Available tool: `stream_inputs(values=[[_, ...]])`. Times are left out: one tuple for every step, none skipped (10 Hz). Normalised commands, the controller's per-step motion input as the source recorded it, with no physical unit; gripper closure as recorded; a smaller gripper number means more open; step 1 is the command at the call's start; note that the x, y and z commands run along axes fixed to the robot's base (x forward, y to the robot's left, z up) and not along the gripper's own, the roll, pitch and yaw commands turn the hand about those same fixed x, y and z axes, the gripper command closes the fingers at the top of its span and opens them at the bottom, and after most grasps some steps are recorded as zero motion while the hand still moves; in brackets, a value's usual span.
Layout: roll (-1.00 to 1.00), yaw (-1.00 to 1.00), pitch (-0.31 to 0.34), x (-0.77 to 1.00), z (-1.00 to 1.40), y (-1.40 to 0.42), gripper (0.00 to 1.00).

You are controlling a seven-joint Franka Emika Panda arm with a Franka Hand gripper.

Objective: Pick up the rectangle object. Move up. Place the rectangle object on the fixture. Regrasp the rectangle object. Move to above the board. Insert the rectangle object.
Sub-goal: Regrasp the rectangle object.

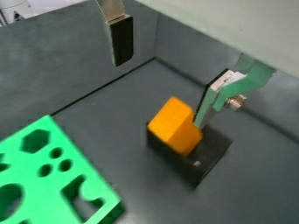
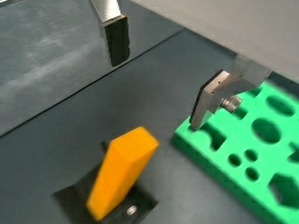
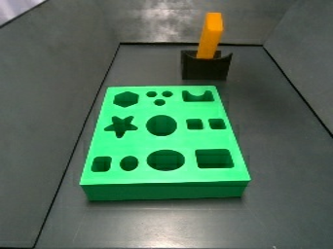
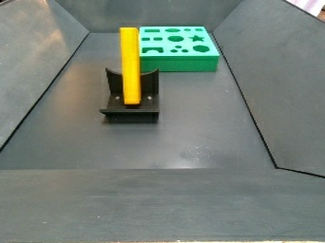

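Rectangle object: we see the rectangle object (image 4: 128, 63) standing on end in the fixture (image 4: 131, 101), leaning a little against the fixture's upright part; it also shows in another side view (image 3: 209, 36) and in both wrist views (image 1: 176, 123) (image 2: 121, 171).
Fixture: we find it just beside the board (image 3: 164, 142), at the board's far short edge in that side view, the two standing apart; the fixture rests on the dark floor (image 4: 191, 133) of the bin.
Board: we see it lying flat on the floor, with star, hexagon, round and square holes open in its top; its green corner appears in both wrist views (image 1: 47, 175) (image 2: 260, 149).
Claw: we see the claw (image 1: 176, 61) only in the wrist views, above the fixture and clear of the rectangle object; its fingers (image 1: 121, 37) are spread wide with nothing between them, one plate toward the grey wall, the other toward the board (image 2: 216, 94).
Writing: we can read no brand, label or lettering on any piece.
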Motion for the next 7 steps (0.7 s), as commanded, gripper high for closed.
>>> stream_inputs(values=[[1.00,0.03,0.043,0.01,0.01,-0.02,0.00],[1.00,0.04,0.047,0.02,0.00,-0.02,0.00],[1.00,0.04,0.056,0.03,0.00,-0.02,0.00],[1.00,0.04,0.065,0.05,0.00,-0.03,0.00],[1.00,0.05,0.082,0.06,0.00,-0.03,0.00],[1.00,0.05,0.091,0.07,0.00,-0.03,0.00],[1.00,0.07,0.121,0.09,-0.01,-0.04,0.00]])
